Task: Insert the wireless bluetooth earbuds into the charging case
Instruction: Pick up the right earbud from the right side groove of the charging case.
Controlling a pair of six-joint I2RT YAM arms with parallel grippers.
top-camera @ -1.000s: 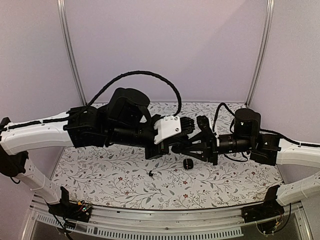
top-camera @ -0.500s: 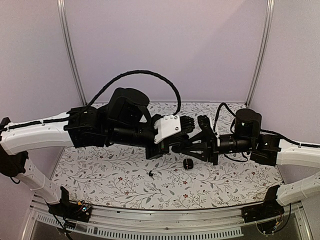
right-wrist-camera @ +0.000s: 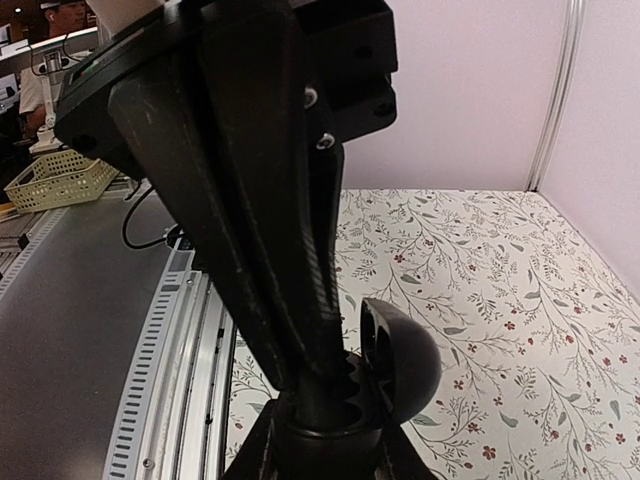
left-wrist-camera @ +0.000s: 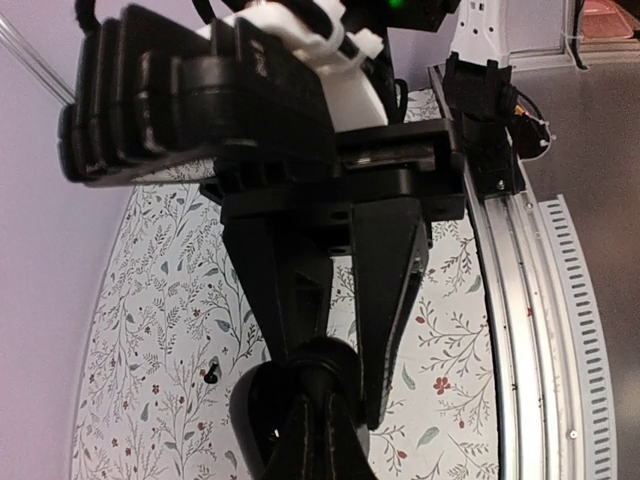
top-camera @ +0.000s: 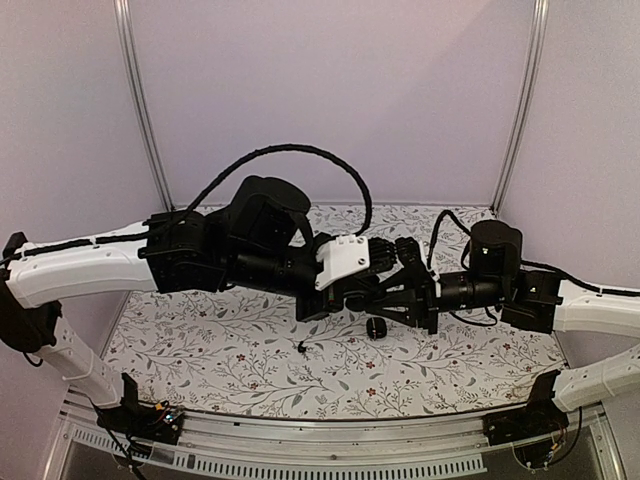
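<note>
The charging case (right-wrist-camera: 405, 372) is a small black pebble with its lid hinged open. My right gripper (right-wrist-camera: 330, 445) is shut on its base, held in the air over the middle of the table. My left gripper (right-wrist-camera: 335, 385) is shut, and its fingers (right-wrist-camera: 300, 290) dip into the open case from the other side. Whether an earbud sits between the tips is hidden. In the top view the left gripper (top-camera: 372, 288) and the right gripper (top-camera: 352, 298) meet tip to tip. One tiny black earbud (top-camera: 301, 347) lies loose on the table, and the same earbud (left-wrist-camera: 212, 374) shows beside the case (left-wrist-camera: 250, 415).
A second small black rounded object (top-camera: 376, 328) rests on the floral table cover (top-camera: 200, 350) just below the grippers. Purple walls stand at the back and both sides. A metal rail (left-wrist-camera: 540, 330) runs along the near edge.
The left arm has edged to the right and slightly down, bringing its fingers closer into the case. The right arm has barely moved.
</note>
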